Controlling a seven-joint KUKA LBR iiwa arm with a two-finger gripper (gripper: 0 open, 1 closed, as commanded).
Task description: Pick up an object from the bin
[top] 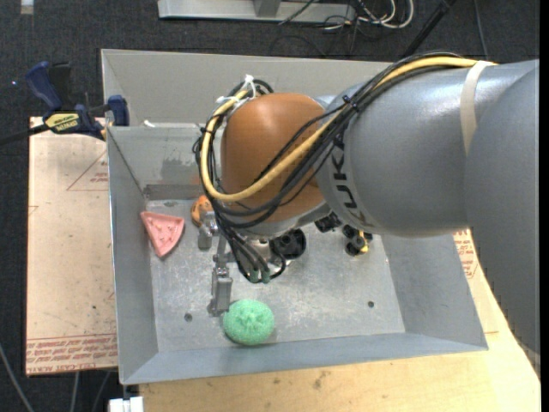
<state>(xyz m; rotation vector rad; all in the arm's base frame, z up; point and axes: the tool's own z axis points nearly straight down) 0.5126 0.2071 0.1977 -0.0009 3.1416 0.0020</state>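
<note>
**Bin.** Grey metal bin [129,256] with sloped walls and a flat, scuffed floor. A few loose items lie on the floor.

**Arm.** Grey arm [446,144] enters from the right of the view and covers the bin's upper right. An orange-brown domed cover [274,144] sits at its wrist, with yellow and black cables [257,191] looped round it.

**Gripper.** The gripper [220,303] hangs below the cover, its thin metal end low over the floor in the front-left part of the bin. Whether the claw is apart or together cannot be determined from this angle.

**Nearest item.** 1 green round ball with a rough, fuzzy-looking surface [250,321]. It lies on the floor close to the front wall, left of centre. The gripper's end is just beside the ball's upper-left edge; contact cannot be confirmed.

**Other items.**
- 1 pink flat wedge-shaped piece with a dotted face [163,232] lies near the left wall, apart from the gripper's end.
- 1 small orange item [202,206] sits at the cover's left edge, partly hidden; its kind is unclear.
- 1 small black-and-yellow piece [356,245] lies on the floor under the arm, toward the right, partly hidden.
</note>
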